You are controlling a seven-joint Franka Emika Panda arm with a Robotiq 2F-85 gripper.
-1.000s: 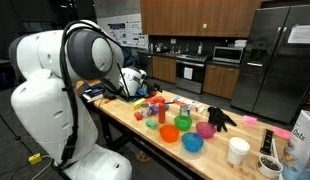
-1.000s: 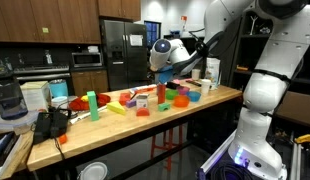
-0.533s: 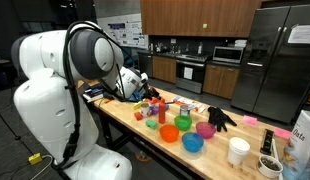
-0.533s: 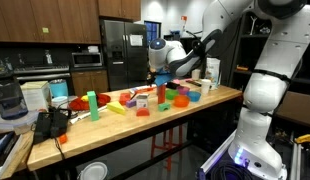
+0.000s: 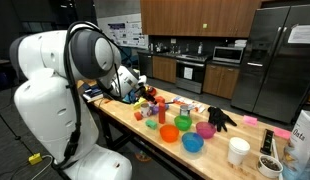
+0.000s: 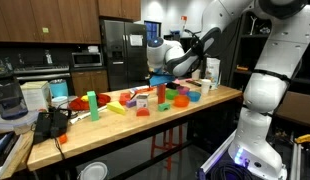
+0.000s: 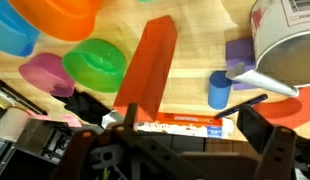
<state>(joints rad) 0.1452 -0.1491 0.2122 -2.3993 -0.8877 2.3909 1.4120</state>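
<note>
My gripper [image 7: 192,120] is open, its two dark fingers standing wide apart above the wooden table [image 7: 195,45]. Below and between them lies an orange and white flat box [image 7: 180,123]. A long orange-red block [image 7: 147,70] stands just beyond it, and a blue cylinder [image 7: 220,90] and a black pen [image 7: 247,102] lie to the right. In both exterior views the gripper [image 5: 138,88] [image 6: 158,72] hangs over the cluttered part of the table and holds nothing.
Green [image 7: 95,62], pink [image 7: 45,73], orange [image 7: 65,15] and blue [image 7: 10,35] bowls sit to the left, with a labelled tin can [image 7: 285,45] and purple block [image 7: 240,50] to the right. A black glove [image 5: 221,118] and white cup [image 5: 238,151] lie farther along the table.
The arm has shifted slightly and the gripper sits a little lower over the table. The jaws stay open.
</note>
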